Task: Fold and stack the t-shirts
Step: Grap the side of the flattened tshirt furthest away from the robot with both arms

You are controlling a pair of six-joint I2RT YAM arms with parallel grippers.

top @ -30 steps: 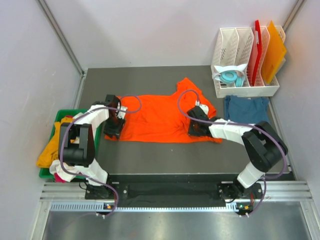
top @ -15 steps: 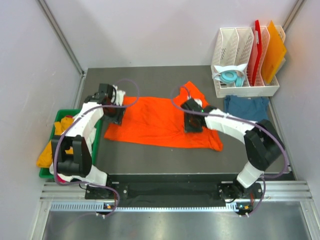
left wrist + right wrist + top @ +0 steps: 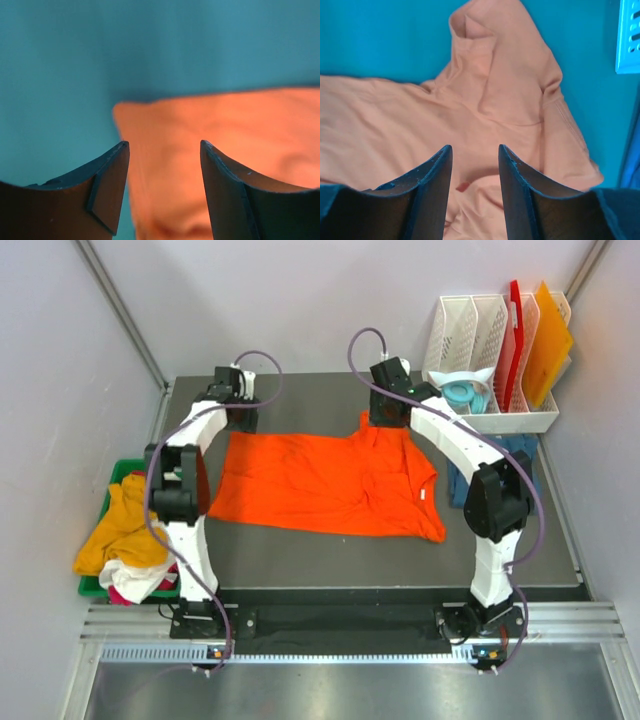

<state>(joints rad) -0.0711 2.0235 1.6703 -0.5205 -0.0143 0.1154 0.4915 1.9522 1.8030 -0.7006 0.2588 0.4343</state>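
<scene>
A bright orange t-shirt (image 3: 320, 485) lies spread on the dark table, neck to the right. My left gripper (image 3: 240, 418) is open and empty over the shirt's far left corner; in the left wrist view (image 3: 164, 145) that orange corner (image 3: 210, 150) lies beneath it. My right gripper (image 3: 386, 416) is open and empty over the far right sleeve; in the right wrist view (image 3: 475, 147) the orange cloth (image 3: 490, 90) lies below. A dark teal-blue t-shirt (image 3: 520, 452) lies at the right, partly hidden by the right arm.
A green bin (image 3: 108, 502) off the table's left edge holds yellow-orange (image 3: 120, 535), white and red shirts. A white rack (image 3: 480, 370) at the back right holds red and orange boards and a teal object.
Both grippers moved from the shirt's near side to its far edge. The shirt has stayed almost where it was. Both grippers are off the cloth.
</scene>
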